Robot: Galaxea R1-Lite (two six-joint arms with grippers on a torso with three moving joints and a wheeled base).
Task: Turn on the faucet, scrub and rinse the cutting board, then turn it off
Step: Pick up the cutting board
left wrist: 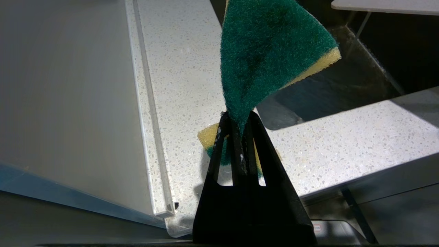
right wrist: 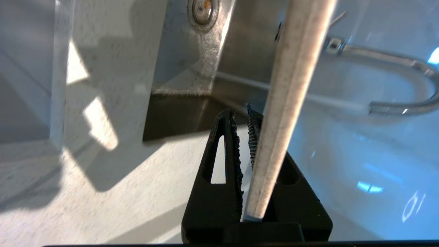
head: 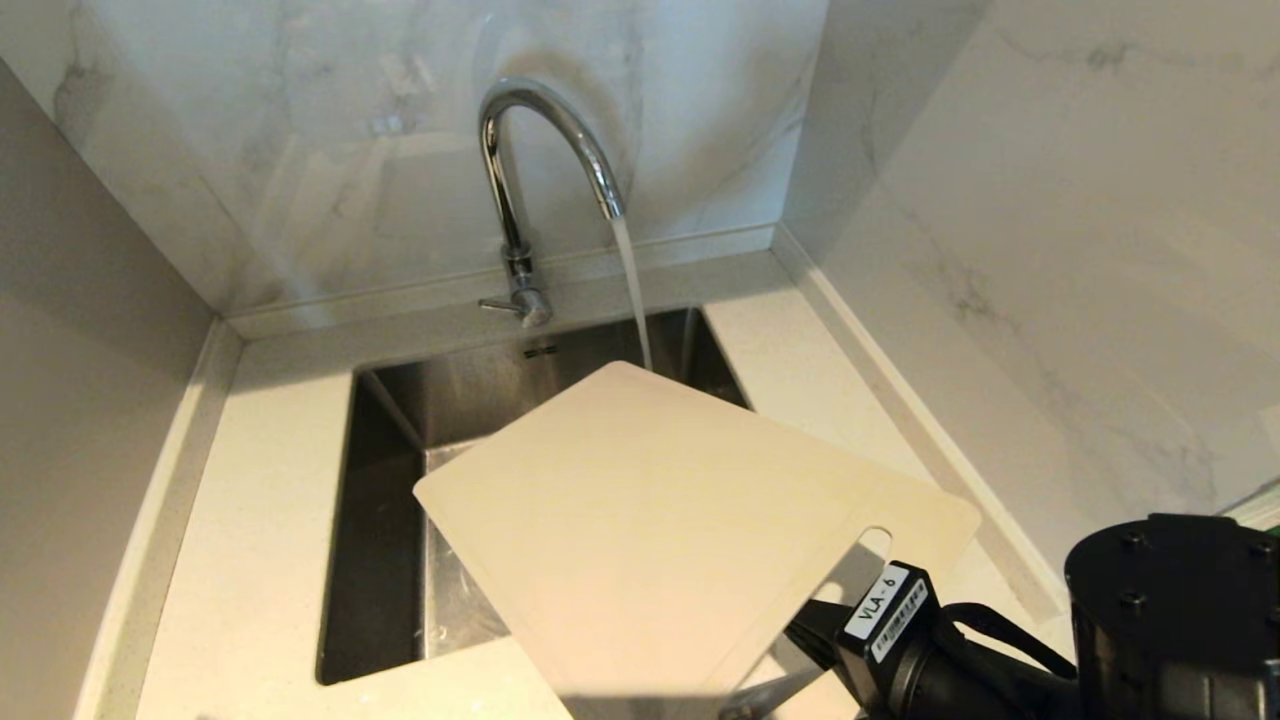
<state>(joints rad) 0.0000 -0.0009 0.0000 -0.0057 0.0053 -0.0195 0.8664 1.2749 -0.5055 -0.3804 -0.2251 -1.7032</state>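
- Head view: one faucet (head: 545,150) running; one cutting board (head: 660,520), lower centre, over one sink (head: 385,500).
- Right gripper (right wrist: 245,137) clamps board edge.
- Left gripper (left wrist: 236,120) pinches one sponge (left wrist: 271,51).

Glossy white marble wall panels with grey veining (head: 1050,200) meet in a corner above a pale speckled stone countertop (head: 250,560). A rectangular stainless-steel sink basin (head: 380,520) is sunk into it. Bright light reflects off the panels.
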